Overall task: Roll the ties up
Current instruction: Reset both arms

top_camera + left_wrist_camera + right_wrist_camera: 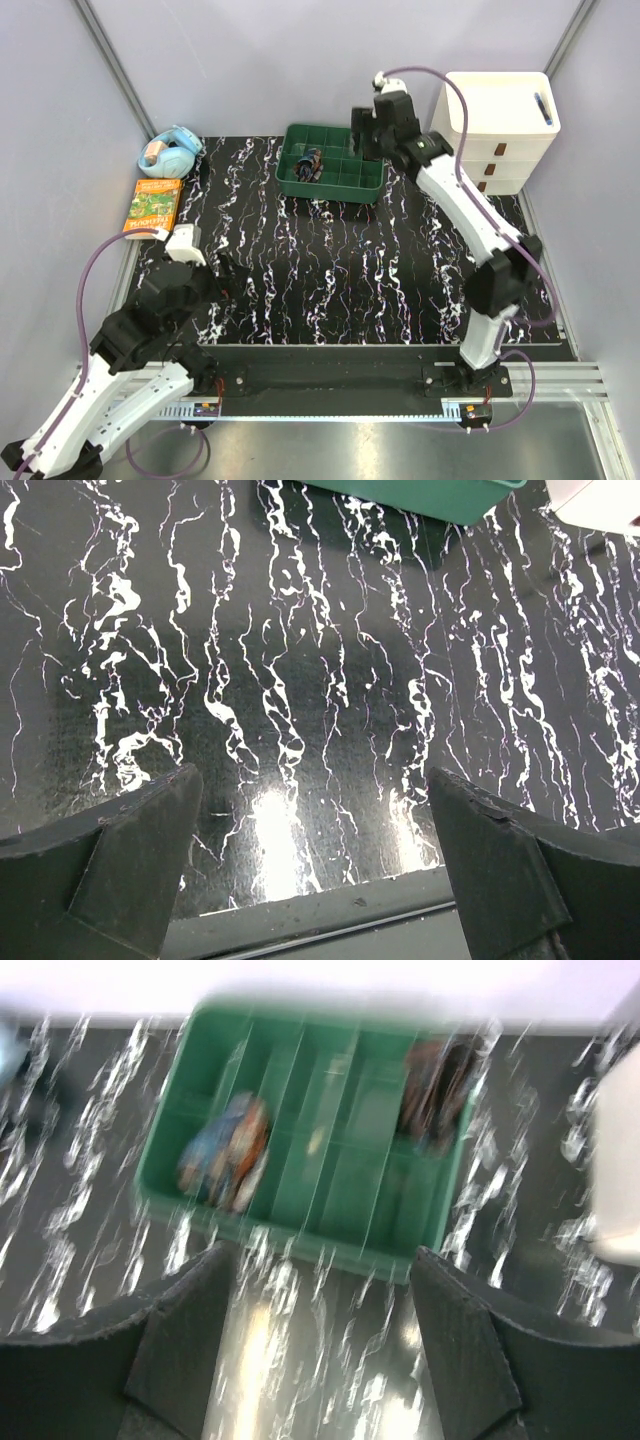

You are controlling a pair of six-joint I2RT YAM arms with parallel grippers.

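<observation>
A dark brown rolled tie (435, 1090) lies in a far right compartment of the green tray (300, 1235); the view is blurred by motion. A rolled blue and orange cloth (228, 1152) sits in a left compartment and shows in the top view (311, 165) too. My right gripper (325, 1330) is open and empty, hovering above the mat just before the tray's near wall; in the top view it (362, 135) hangs over the tray's (330, 188) right part and hides the brown tie. My left gripper (315, 860) is open and empty, well above the black marbled mat (300, 660) near its front edge (226, 272).
A white drawer unit (500, 130) stands at the back right, close beside the right arm. A blue round object (170, 152) and an orange-green book (153, 205) lie at the back left, on the mat's left edge. The tray's edge (420, 495) shows at the top of the left wrist view.
</observation>
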